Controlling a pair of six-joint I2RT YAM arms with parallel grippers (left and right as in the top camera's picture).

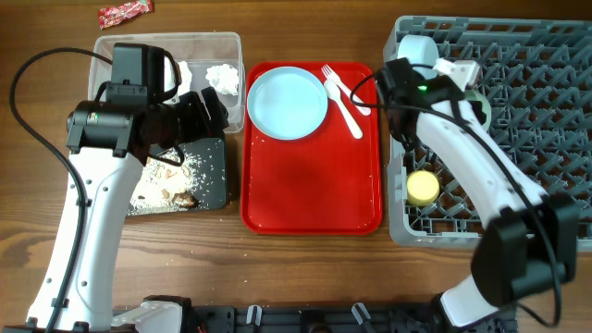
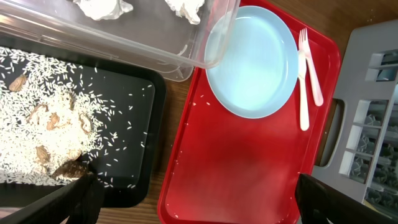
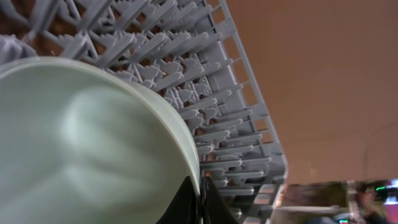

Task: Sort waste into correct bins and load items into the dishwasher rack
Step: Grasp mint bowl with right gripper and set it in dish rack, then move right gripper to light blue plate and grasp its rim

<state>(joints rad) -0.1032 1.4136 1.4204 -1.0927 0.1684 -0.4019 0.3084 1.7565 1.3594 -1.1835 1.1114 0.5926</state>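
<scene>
Wrapper [image 1: 125, 12], red and shiny, lies on the bare table beyond the clear tub [image 1: 213, 39], outside either bin, so it is easy to overlook. Crumpled tissues [image 1: 222, 76] sit inside that tub. Just below it, the black tray [image 2: 134, 171] holds the rice crumbs [image 2: 43, 130] and brown scraps. The left gripper [image 2: 196, 185] hangs over the seam between black tray and red tray [image 1: 310, 194], fingers spread wide and empty. A careless descent there could nudge the tub's overhanging corner or scatter rice. On the red tray the pale blue plate [image 1: 287, 102] lies flat with the white fork and spoon just beside it. A flat plate offers little edge to pinch, and a scooping try may shove the fork and spoon. Farther right, the yellow cup [image 1: 423, 188] sits in the dishwasher rack [image 1: 536, 55]. The right gripper [image 3: 200, 202] is clamped on the mint-green bowl [image 3: 81, 143] by its rim alone, over the rack's pegs. Such a thin hold could let the bowl swing, snag a peg or drop crooked.
</scene>
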